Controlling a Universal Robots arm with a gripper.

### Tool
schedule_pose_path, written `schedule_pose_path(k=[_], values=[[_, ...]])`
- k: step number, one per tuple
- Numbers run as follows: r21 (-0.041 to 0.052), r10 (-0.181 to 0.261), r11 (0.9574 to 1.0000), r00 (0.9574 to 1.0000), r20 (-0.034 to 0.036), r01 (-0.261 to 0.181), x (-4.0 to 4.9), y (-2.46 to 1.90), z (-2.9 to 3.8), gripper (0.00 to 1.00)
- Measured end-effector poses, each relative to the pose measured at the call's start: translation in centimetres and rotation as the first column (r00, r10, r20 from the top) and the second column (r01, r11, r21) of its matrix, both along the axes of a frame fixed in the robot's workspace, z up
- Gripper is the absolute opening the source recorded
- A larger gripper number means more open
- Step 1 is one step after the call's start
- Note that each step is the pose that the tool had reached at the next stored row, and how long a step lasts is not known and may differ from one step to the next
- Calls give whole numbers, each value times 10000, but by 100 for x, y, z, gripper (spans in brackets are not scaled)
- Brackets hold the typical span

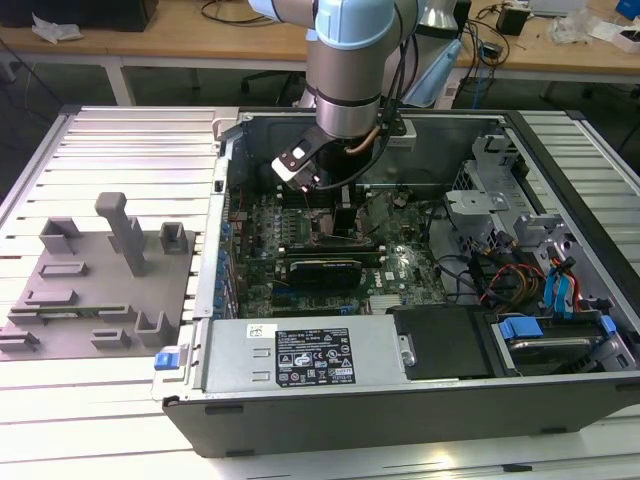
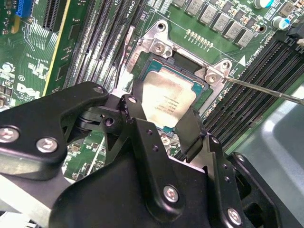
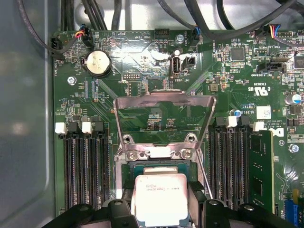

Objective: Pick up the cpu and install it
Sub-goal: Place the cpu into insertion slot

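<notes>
The cpu (image 2: 166, 97), a small square chip with a silvery top, lies level over the socket frame (image 2: 159, 47) on the green motherboard (image 2: 28, 71). My gripper (image 2: 164, 116) reaches down into the open computer case (image 1: 420, 400), and its two black fingers (image 2: 133, 107) press against opposite edges of the chip. In the first wrist view the cpu (image 3: 159, 197) sits between the fingers (image 3: 197, 190) of the gripper (image 3: 160, 202), below the raised metal load plate (image 3: 164, 102). In the exterior view the gripper (image 1: 342, 215) hangs over the board's middle.
Black memory slots (image 3: 85, 166) flank the socket on both sides. A thin metal lever (image 2: 266, 88) sticks out beside the frame. Grey fixture blocks (image 1: 100, 270) stand on the exterior view's left. The power supply (image 1: 300, 355) and blue-tabbed drive bays (image 1: 520, 330) line the case front.
</notes>
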State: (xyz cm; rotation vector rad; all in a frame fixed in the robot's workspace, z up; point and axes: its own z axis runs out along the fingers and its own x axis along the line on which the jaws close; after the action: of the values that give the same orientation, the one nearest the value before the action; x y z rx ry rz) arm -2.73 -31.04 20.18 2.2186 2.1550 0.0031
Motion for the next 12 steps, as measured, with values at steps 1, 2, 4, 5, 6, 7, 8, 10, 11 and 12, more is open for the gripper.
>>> schedule_pose_path(k=[1,2,4,5,6,7,8,10,11,12], values=[[0,0,10000,10000,0,0,0,0,0,53],[0,-1,10000,10000,0,1,0,0,0,53],[-3,-1,10000,10000,2,1,0,0,0,54],[0,-1,10000,10000,-1,1,0,0,0,54],[0,-1,10000,10000,0,1,0,0,0,60],[0,-2,10000,10000,0,2,0,0,0,60],[0,-2,10000,10000,0,2,0,0,0,60],[1,-3,10000,10000,0,3,0,0,0,60],[0,-3,10000,10000,0,3,0,0,0,60],[0,-3,10000,10000,0,3,0,0,0,60]])
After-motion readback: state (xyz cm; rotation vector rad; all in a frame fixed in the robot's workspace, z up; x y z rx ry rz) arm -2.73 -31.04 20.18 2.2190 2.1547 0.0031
